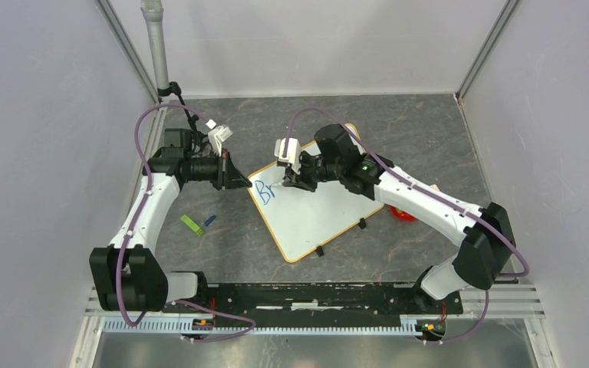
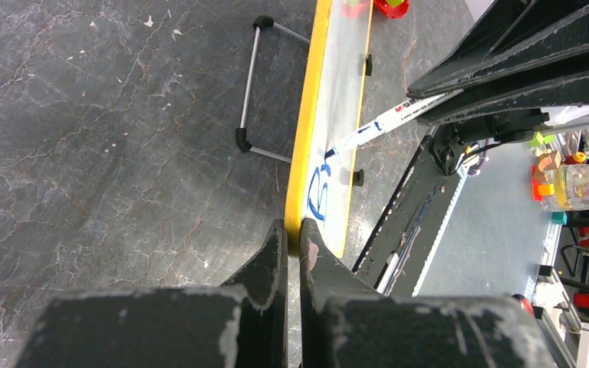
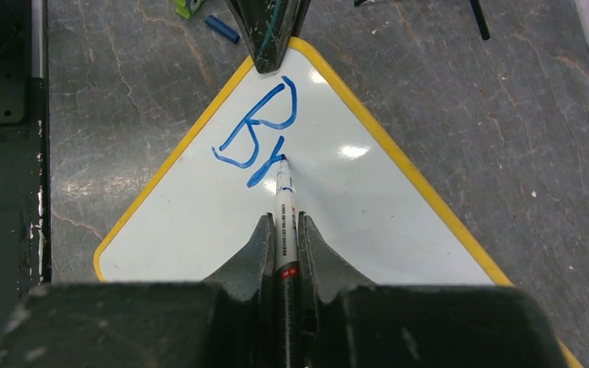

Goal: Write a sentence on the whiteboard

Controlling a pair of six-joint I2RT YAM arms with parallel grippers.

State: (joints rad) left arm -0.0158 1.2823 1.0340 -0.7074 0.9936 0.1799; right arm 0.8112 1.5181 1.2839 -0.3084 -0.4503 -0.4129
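**Top view:** We see the whiteboard (image 1: 314, 222) lying skewed on the grey counter (image 1: 429, 130), with an arm on either side. The left pincer (image 1: 241, 182) is clenched on the board's corner. The right pincer (image 1: 291, 182) hangs over the board just beyond that corner, and the first blue strokes of the sentence (image 1: 264, 192) lie between the two. A green block (image 1: 192, 225) and a small blue cap (image 1: 210, 220) rest well apart from the left pincer, back toward its arm's base.

**Left wrist:** We find the fingers pinched tight on the yellow frame. The board runs straight ahead of the pincer, with the lettering just past the fingertips.

**Right wrist:** The right pincer grasps a marker (image 3: 284, 207) lengthwise between its fingers. The tip touches the board directly ahead, at the stroke that follows a finished "B". The left pincer's tip holds the corner just beyond the lettering.

We judge the task barely begun. One letter and part of a second are down, the board behind the right pincer's fingertips is blank, and nearly the whole sentence is left to write.
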